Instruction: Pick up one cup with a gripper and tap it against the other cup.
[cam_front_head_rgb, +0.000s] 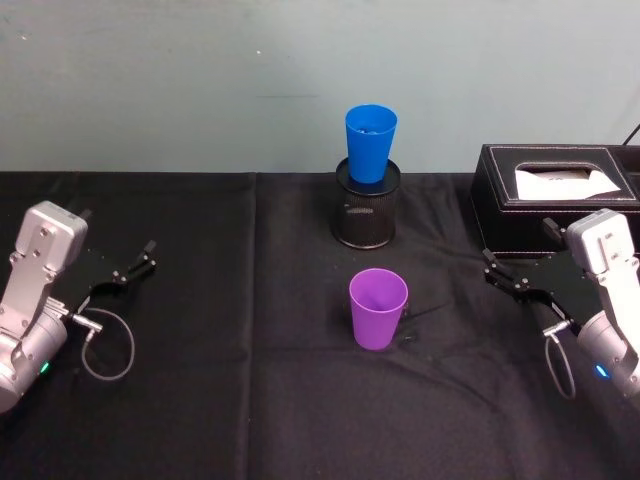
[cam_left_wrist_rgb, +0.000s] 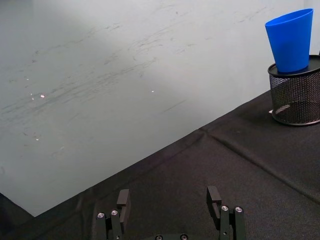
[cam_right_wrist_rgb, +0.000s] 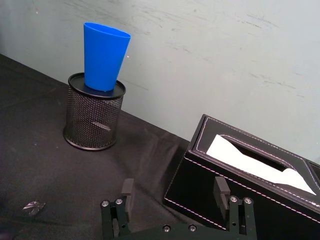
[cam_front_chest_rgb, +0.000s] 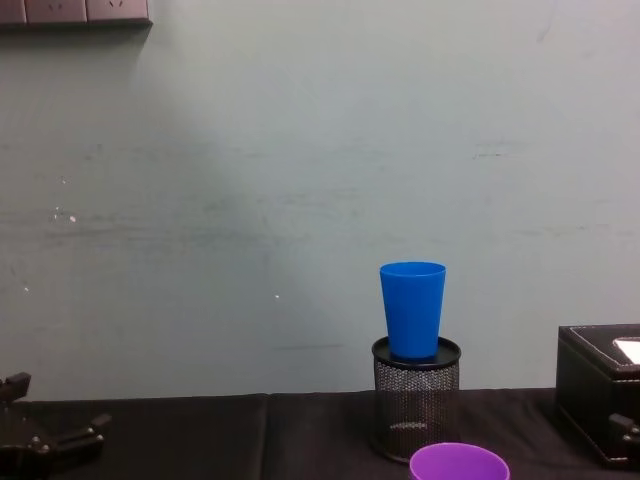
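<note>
The purple cup (cam_front_head_rgb: 378, 308) stands upright on the black cloth, near the table's middle; its rim (cam_front_chest_rgb: 458, 463) shows at the bottom of the chest view. Behind it the blue cup (cam_front_head_rgb: 370, 142) (cam_front_chest_rgb: 412, 308) (cam_left_wrist_rgb: 291, 40) (cam_right_wrist_rgb: 104, 57) sits upright on the closed top of an upturned black mesh pen holder (cam_front_head_rgb: 365, 205). My left gripper (cam_front_head_rgb: 117, 235) (cam_left_wrist_rgb: 168, 200) rests open at the table's left side, far from both cups. On the right side my right gripper (cam_front_head_rgb: 520, 245) (cam_right_wrist_rgb: 174, 192) is open too, just in front of a tissue box. Neither holds anything.
A black tissue box (cam_front_head_rgb: 555, 190) (cam_right_wrist_rgb: 250, 185) with a white tissue stands at the back right, close to my right gripper. The mesh pen holder (cam_front_chest_rgb: 415, 405) stands just behind the purple cup. A pale wall closes off the table's far edge.
</note>
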